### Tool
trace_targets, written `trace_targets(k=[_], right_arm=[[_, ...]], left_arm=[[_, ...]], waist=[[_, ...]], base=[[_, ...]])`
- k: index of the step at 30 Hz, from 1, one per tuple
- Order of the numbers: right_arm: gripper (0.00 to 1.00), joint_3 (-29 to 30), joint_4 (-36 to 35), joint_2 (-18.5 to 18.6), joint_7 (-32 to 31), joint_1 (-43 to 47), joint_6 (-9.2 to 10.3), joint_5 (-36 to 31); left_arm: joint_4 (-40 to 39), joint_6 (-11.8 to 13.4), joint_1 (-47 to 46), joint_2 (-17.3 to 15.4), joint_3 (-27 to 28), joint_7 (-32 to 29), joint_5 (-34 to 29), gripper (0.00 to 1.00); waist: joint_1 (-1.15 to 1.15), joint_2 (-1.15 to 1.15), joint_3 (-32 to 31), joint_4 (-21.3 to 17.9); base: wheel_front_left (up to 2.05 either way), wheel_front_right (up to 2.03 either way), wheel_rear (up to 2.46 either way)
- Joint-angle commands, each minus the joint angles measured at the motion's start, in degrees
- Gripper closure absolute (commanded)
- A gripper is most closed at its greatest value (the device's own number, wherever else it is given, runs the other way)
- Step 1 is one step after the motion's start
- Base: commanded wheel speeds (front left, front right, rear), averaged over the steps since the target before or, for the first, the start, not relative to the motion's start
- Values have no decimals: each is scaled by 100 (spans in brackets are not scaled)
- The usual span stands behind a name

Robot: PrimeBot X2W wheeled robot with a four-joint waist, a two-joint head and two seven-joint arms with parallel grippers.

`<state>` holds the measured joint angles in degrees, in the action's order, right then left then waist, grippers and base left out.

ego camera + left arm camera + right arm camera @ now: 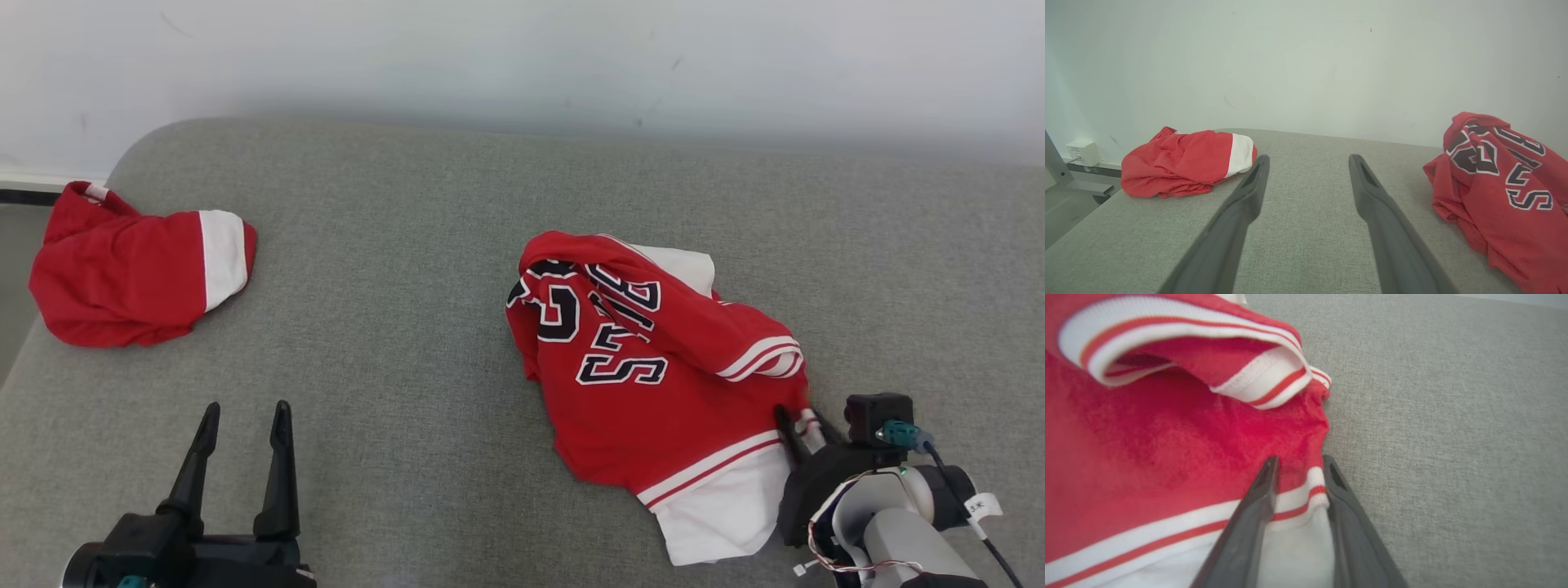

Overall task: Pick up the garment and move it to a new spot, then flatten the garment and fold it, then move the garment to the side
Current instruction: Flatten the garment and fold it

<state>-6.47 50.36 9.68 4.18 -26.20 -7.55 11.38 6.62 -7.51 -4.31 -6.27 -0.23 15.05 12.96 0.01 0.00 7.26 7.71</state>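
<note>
The garment (637,367) is a crumpled red jersey with dark letters and white-and-red striped trim, lying right of centre on the grey padded surface (408,204). My right gripper (798,416) is at its lower right edge. In the right wrist view the garment (1167,437) has its striped hem between the two still closing fingers of the right gripper (1300,459). My left gripper (245,408) stands open at the lower left, holding nothing and well clear of the cloth. The left wrist view has the left gripper (1308,159) wide open, with the garment (1502,192) off to its right.
A second red cloth with a white band (131,278) lies bunched at the surface's far left corner, also visible as the red cloth (1188,161) in the left wrist view. A pale wall (522,57) stands behind. Bare grey surface lies between the two cloths.
</note>
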Motion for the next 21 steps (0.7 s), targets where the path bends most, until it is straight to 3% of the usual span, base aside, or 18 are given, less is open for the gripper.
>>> trace_targets(k=[1, 11, 21], right_arm=[[100, -34, 103, -34, 68, 12, 12, 72], [100, 50, -136, 268, 801, 33, 12, 414], [100, 834, -1219, 701, 694, 1108, 13, 758]], left_arm=[[22, 8, -28, -11, 21, 19, 26, 0], [56, 8, 132, 34, 184, 19, -71, 0], [-16, 8, 232, 122, 216, 19, -148, 0]], waist=[[-1, 0, -28, -36], [-1, 0, -178, -424], [-1, 0, -183, -778]], base=[[0, 0, 0], [0, 0, 0], [0, 0, 0]])
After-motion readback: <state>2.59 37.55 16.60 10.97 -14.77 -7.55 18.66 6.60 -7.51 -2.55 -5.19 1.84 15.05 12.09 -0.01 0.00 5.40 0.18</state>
